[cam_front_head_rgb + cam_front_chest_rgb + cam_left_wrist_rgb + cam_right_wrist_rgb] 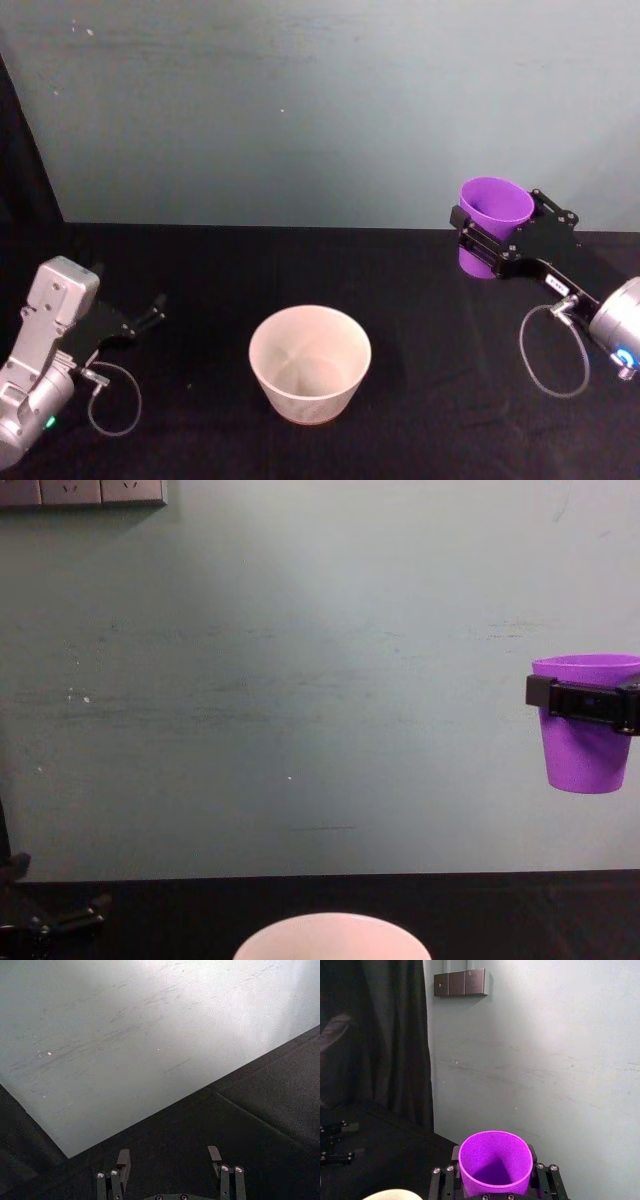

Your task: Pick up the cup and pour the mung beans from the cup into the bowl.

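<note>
The purple cup (upright, airborne) hangs well right of the pale bowl.

Place: you're at a lab-style robot test bench.
Bench: table draped in black cloth.
Backdrop: bare pale wall, black curtain beside it.
Fittings: socket plates high up.

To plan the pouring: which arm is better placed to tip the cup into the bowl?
Right. The right gripper is shut on the cup, held upright above the table, right of the bowl. The left gripper sits open and empty at the far left.
</note>
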Tool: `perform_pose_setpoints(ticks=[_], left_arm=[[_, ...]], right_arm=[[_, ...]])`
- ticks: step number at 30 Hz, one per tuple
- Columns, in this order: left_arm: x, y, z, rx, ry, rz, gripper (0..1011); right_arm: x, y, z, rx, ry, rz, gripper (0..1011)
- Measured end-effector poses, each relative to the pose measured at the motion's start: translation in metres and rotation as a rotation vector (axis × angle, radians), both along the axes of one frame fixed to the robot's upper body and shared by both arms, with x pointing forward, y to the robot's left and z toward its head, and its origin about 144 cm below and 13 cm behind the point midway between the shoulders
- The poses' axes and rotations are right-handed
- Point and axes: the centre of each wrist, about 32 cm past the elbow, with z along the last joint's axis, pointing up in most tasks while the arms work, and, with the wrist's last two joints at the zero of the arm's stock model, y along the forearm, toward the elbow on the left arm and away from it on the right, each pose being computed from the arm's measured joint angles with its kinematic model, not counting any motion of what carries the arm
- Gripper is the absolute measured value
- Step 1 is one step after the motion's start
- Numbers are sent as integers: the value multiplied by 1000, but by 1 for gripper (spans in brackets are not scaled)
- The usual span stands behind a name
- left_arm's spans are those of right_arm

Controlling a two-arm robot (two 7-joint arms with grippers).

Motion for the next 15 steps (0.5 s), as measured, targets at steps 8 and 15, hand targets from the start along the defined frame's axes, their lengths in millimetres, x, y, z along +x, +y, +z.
perform_pose_setpoints(ticks=[8, 15], left_arm=[[0, 0, 0, 0, 0, 0, 1000], [0, 0, 0, 0, 0, 0, 1000]], right_arm=[[0, 0, 0, 0, 0, 0, 739], [0, 0, 0, 0, 0, 0, 739]])
